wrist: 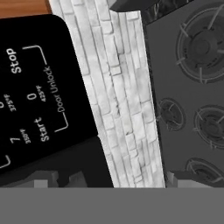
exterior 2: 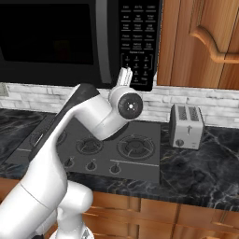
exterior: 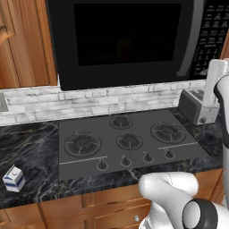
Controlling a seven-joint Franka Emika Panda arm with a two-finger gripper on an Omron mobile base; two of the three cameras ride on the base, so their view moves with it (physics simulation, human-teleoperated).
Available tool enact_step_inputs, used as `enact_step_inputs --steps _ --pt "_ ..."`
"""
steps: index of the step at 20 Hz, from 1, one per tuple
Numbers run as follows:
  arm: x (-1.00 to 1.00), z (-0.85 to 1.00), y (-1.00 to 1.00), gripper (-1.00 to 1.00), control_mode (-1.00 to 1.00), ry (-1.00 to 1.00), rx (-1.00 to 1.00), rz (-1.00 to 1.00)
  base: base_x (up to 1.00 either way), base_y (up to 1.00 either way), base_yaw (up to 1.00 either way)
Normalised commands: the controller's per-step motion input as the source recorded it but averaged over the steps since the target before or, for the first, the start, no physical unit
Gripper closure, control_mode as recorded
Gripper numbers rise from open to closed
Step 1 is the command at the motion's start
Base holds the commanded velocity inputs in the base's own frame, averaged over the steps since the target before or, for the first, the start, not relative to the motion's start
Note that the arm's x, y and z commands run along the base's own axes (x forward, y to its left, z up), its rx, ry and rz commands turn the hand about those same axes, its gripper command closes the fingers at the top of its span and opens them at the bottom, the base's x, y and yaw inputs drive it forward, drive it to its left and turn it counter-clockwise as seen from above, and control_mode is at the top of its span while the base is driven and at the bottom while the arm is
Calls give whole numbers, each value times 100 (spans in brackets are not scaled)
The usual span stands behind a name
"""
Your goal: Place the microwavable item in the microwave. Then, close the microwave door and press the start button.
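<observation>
Fingers [wrist: 46,178] stand spread wide with nothing between them, their dark tips just shy of the bottom of the keypad [exterior 2: 137,42]. From the right base view the white fingers [exterior 2: 124,77] point up at the panel's lower left corner. Straight ahead of them is the Start button [wrist: 43,130], with Stop [wrist: 14,61] further along the same block and a Door Unlock label beside both.

The door [exterior: 127,36] is shut flush against the microwave [exterior: 112,82], and its grey handle [exterior: 192,40] runs down next to the keypad. I'd say the cup is inside. The glass is too dark to make anything out behind it, so that is a guess.

The cup would be light, stiff and smooth, best pinched across its round side about halfway up. Start is the thing to handle now. It looks flat and firm and wants a short, square push from one tip, and with the fingers this wide the tips could land either side of it.

Below, the tiled wall [wrist: 122,87] drops to the stove [exterior: 129,141] set in the desk [exterior: 31,143]. The toaster [exterior 2: 186,126] stands at the desk's back right. A milk carton [exterior: 14,178] sits near the front left edge.

Most of the keypad's small print is unreadable.
</observation>
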Motion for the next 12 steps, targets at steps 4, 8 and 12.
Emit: enact_step_inputs --steps 4,8,12 --pt "21 -2 -7 -100 -100 0 0 0 0 0 0" --pt "17 -3 -3 -100 -100 0 0 0 0 0 0" --pt "18 -3 -1 -100 -100 0 0 0 0 0 0"
